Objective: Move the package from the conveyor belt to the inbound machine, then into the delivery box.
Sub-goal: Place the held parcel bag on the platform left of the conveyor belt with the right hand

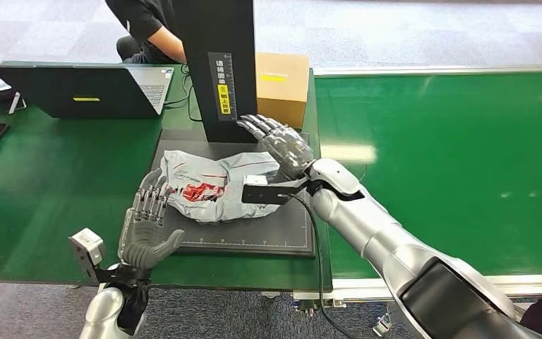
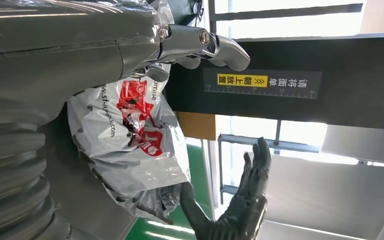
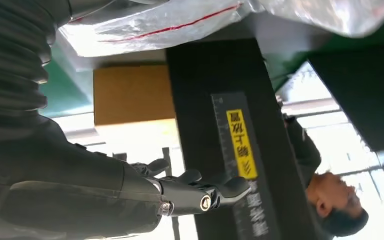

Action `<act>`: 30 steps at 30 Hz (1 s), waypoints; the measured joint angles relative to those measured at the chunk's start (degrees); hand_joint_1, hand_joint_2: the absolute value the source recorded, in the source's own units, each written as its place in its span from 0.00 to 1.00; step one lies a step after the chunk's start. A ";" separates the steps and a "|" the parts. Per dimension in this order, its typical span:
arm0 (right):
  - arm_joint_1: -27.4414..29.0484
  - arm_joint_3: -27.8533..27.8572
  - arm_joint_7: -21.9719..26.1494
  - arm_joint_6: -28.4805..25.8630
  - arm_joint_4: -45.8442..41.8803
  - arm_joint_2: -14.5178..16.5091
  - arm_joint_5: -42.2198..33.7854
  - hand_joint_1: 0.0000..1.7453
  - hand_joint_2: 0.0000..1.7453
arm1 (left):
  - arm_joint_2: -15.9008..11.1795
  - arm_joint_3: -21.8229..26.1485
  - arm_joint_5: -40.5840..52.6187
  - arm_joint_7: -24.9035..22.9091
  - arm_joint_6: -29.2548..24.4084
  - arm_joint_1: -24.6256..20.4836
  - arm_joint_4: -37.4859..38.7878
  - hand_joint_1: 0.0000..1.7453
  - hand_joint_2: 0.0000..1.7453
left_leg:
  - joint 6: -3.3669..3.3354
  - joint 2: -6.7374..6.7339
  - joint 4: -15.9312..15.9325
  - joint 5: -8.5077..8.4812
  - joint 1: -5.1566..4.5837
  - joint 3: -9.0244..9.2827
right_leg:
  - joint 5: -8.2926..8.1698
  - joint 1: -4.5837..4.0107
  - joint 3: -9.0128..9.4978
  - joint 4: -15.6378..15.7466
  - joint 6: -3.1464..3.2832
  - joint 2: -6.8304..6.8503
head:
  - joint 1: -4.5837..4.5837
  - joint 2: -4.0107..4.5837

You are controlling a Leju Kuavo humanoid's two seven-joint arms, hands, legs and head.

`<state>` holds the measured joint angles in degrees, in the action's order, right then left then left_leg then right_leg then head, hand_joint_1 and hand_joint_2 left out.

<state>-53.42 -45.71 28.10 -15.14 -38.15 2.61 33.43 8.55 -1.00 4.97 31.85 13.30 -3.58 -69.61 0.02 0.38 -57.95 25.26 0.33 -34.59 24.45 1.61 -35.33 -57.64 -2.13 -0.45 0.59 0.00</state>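
Note:
The package [image 1: 215,185], a crumpled grey plastic mailer with red print, lies on the black platform [image 1: 254,239] of the inbound machine, in front of its black upright column [image 1: 219,63]. My left hand [image 1: 145,226] stands at the package's near-left edge, fingers spread and pointing up, holding nothing. My right hand [image 1: 279,145] lies by the far-right corner of the package, fingers stretched out toward the column's foot, also holding nothing. The left wrist view shows the package [image 2: 130,135] beyond my left hand [image 2: 80,50], with my right hand [image 2: 245,200] past it. The right wrist view shows my right hand [image 3: 105,190] and the package [image 3: 155,25].
A cardboard box [image 1: 282,85] stands right behind the column. The green conveyor belt [image 1: 452,162] stretches to the right. An open laptop [image 1: 77,92] sits at the back left of the green table, with phones near the left edge. A person [image 1: 148,28] sits behind the machine.

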 joint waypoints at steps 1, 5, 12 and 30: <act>0.73 1.39 0.96 0.42 -0.36 -0.14 -1.68 0.00 1.00 | 0.00 0.04 -0.01 0.00 0.03 0.10 -0.04 0.00 1.00 | 0.00 0.00 0.00 0.00 0.00 0.00 | 0.00 0.00 0.00 0.00 0.00 0.00 | 0.00 0.00; 3.08 5.55 2.79 1.11 -1.38 -0.49 -4.63 0.00 1.00 | 0.00 0.23 -0.01 0.00 0.08 0.40 -0.27 0.00 1.00 | 0.00 0.00 0.00 0.00 0.00 0.00 | 0.00 0.00 0.00 0.00 0.00 0.00 | 0.00 0.00; 6.71 10.46 4.32 0.76 -3.65 -0.70 -7.22 0.00 1.00 | 0.00 0.49 -0.01 0.00 -0.02 0.94 -0.33 0.00 1.00 | 0.00 -0.01 0.00 0.00 0.00 0.00 | 0.00 0.00 0.00 0.00 0.00 0.00 | 0.00 0.00; 16.06 20.13 7.40 11.00 -13.64 -0.86 -19.62 0.00 1.00 | 0.00 1.34 0.01 -0.20 -0.10 1.34 -1.23 0.00 1.00 | 0.00 0.00 0.01 0.01 0.00 -0.01 | 0.02 0.00 -0.01 0.01 0.00 0.00 | 0.00 0.00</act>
<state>-37.36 -25.58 35.50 -4.14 -51.80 1.75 13.80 8.55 0.34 4.98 31.64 13.20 -2.24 -70.84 0.01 0.38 -57.95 25.27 0.33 -34.60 24.47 1.61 -35.33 -57.62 -2.13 -0.45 0.59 0.00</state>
